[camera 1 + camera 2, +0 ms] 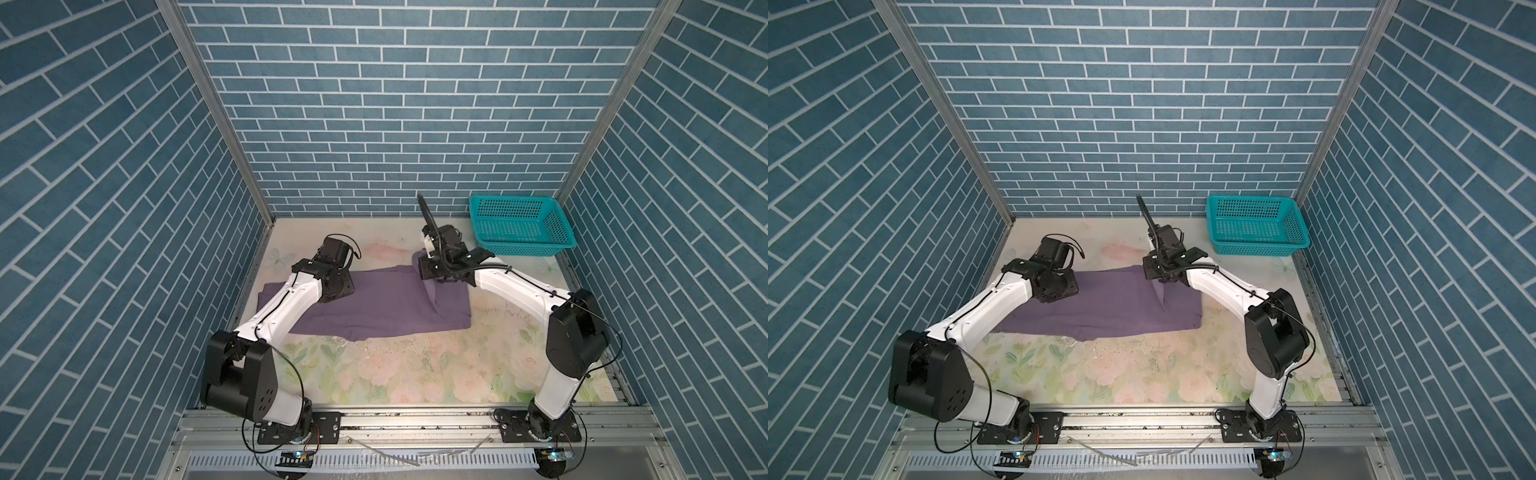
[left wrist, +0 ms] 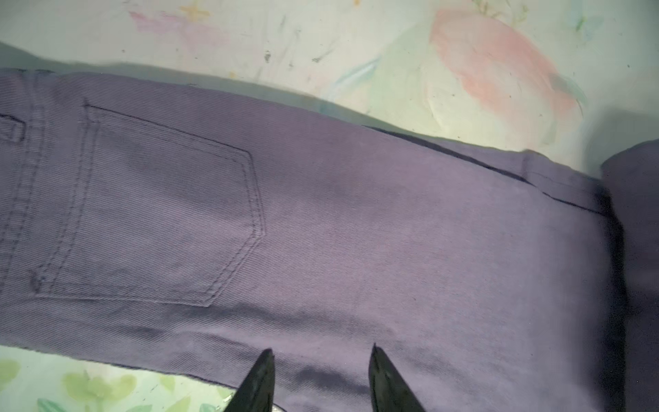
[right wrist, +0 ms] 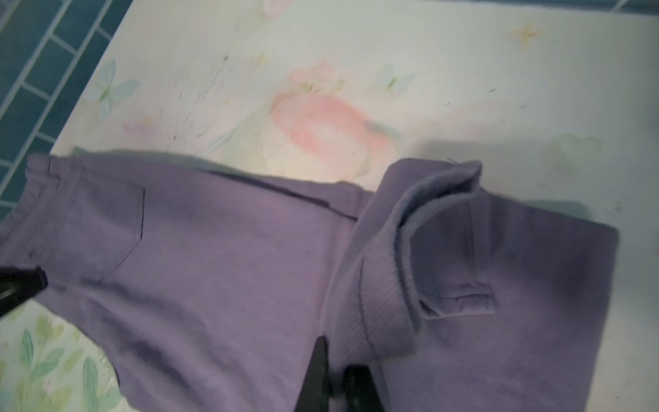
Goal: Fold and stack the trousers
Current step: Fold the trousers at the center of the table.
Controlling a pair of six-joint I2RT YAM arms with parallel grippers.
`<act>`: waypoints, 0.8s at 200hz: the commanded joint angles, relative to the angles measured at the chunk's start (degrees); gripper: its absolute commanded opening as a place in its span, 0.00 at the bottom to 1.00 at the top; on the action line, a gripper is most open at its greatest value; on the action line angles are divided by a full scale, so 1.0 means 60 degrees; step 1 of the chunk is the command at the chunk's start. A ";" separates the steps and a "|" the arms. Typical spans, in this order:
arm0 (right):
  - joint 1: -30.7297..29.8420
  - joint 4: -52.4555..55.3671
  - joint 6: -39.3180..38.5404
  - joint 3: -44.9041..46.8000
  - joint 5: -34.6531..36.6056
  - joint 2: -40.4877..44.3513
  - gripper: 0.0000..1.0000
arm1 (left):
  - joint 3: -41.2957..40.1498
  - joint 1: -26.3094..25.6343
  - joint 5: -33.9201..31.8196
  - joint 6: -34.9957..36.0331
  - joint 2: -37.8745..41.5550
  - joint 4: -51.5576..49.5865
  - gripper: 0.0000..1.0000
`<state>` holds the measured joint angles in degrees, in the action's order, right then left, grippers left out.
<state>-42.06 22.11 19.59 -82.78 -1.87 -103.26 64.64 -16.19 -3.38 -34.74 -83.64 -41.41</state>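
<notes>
Trousers lie flat across the middle of the table in both top views, a long purple band running from the left arm to right of centre.

Left gripper at the bottom centre of the left wrist view: fingers apart, about half spread, nothing between them, only flat cloth below. Cannot tell if the tips touch it. Back pocket shows at the left of that frame, upper edge of the cloth near a pink flower print.

Right gripper at the bottom centre of the right wrist view: fingers closed together, pinching a fold of the trousers. A rolled hem curls up just right of centre in that frame. In a top view the cloth tents up in a ridge to that gripper, near the band's right end.

Basket, teal, sits upper right on the table against the back wall, well apart from the trousers; seen in both top views.
</notes>
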 commanded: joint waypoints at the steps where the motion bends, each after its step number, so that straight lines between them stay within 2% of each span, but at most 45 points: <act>1: -0.0506 0.0183 -0.0589 -0.0149 -0.0161 -0.0160 0.00 | -0.0139 0.0104 0.0070 -0.0025 0.0122 -0.0055 0.46; 45: -0.1369 0.0057 -0.0564 0.0064 -0.0268 -0.0644 0.00 | -0.0123 0.0104 0.0335 -0.0193 -0.0140 0.0126 0.46; 85: -0.1422 -0.0345 -0.0336 -0.0302 -0.0469 -0.0693 0.00 | -0.0124 0.0105 0.0320 -0.0187 -0.0216 0.0138 0.46; 95: -0.1474 -0.0345 -0.0364 -0.0485 -0.0845 -0.0808 0.00 | -0.0124 0.0105 0.0297 -0.0186 -0.0209 0.0128 0.46; 123: -0.1671 -0.0052 -0.0468 -0.0860 -0.1336 -0.1434 0.00 | -0.0183 0.0105 0.0271 -0.0176 -0.0209 0.0114 0.65; 143: -0.1864 0.0153 -0.0518 -0.0874 -0.1632 -0.1844 0.26 | -0.0146 0.0105 0.0285 -0.0109 -0.0308 0.0087 0.69; 160: -0.2044 0.0312 -0.0649 -0.0773 -0.1699 -0.1925 0.33 | -0.0044 0.0105 0.0339 -0.0074 -0.0425 0.0088 0.70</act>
<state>-52.40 21.85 17.63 -86.11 -8.91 -113.25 64.25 -15.77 -1.39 -35.57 -84.93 -40.23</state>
